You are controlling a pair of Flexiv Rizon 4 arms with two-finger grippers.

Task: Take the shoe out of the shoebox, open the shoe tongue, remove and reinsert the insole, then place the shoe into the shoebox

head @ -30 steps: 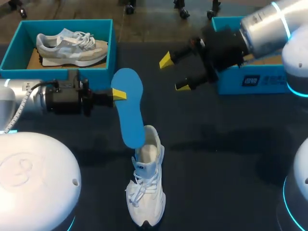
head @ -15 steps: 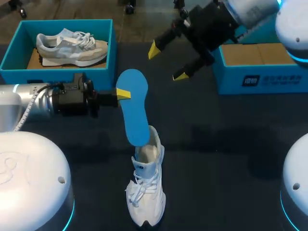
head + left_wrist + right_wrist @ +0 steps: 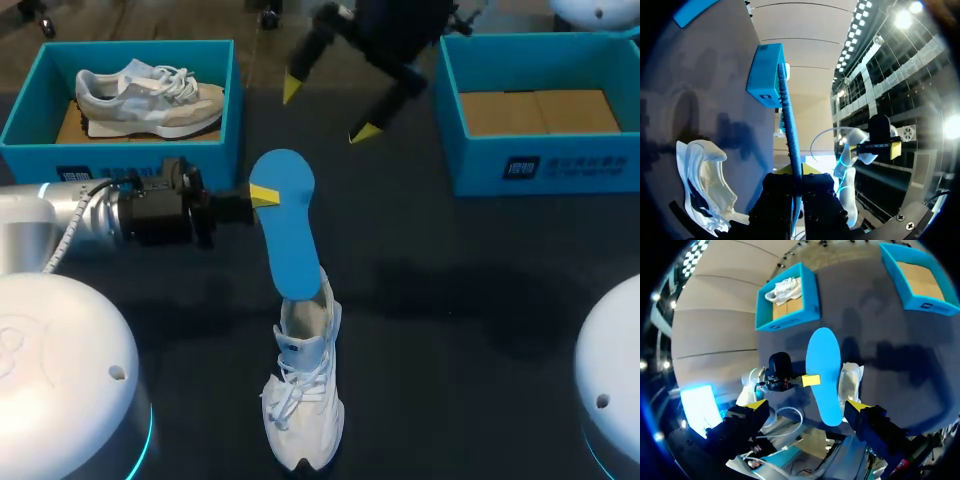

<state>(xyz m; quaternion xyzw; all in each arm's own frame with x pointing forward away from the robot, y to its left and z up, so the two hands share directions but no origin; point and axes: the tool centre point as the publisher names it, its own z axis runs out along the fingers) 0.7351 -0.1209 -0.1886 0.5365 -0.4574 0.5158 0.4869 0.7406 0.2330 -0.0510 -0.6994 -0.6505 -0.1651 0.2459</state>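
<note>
A blue insole (image 3: 288, 235) hangs edge-gripped in my left gripper (image 3: 262, 195), which is shut on its side. Its lower end touches or overlaps the heel opening of the white shoe (image 3: 305, 385), which lies on the dark table with its toe toward me. From the left wrist the insole (image 3: 790, 125) shows edge-on between the fingers of the left gripper (image 3: 797, 172), with the white shoe (image 3: 702, 172) beside it. My right gripper (image 3: 325, 108) is open and empty, above the far middle of the table. Its wrist view looks down on the insole (image 3: 824, 375) and the shoe (image 3: 851, 377), with the right gripper (image 3: 806, 406) spread wide.
A blue shoebox (image 3: 30, 110) at the far left holds a grey and white sneaker (image 3: 150, 100). An open blue shoebox (image 3: 520, 165) with a bare cardboard floor stands at the far right. Both boxes (image 3: 812, 310) (image 3: 900, 295) also show under the right wrist.
My right arm has swung left and toward the far middle of the table, jaws still wide. My left gripper has carried the insole slightly right, nearer the shoe's opening.
</note>
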